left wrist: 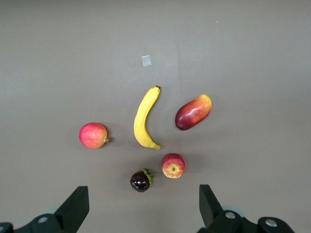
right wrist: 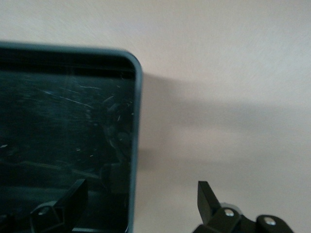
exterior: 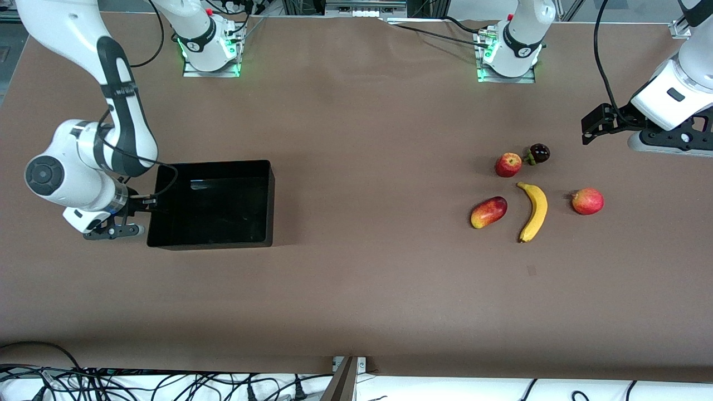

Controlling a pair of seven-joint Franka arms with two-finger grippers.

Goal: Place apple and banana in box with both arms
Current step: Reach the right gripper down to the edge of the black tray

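Observation:
The small red apple [exterior: 508, 165] [left wrist: 173, 165] and the curved yellow banana [exterior: 533, 211] [left wrist: 144, 118] lie on the table toward the left arm's end, the banana nearer the front camera. The black box [exterior: 211, 243] [right wrist: 135, 121] stands empty toward the right arm's end. My left gripper [exterior: 677, 136] [left wrist: 143, 199] hangs open high over the table beside the fruit cluster, holding nothing. Low down, my right gripper [exterior: 114, 228] [right wrist: 141, 187] is open astride the box's end wall, one finger over the inside and one outside.
A dark mangosteen [exterior: 539, 153] [left wrist: 140, 180] lies beside the apple. An oblong red-and-yellow fruit [exterior: 488, 212] [left wrist: 193, 112] and a pinkish-red round fruit [exterior: 587, 201] [left wrist: 93, 135] flank the banana. A small tape mark [exterior: 531, 270] is nearer the front camera.

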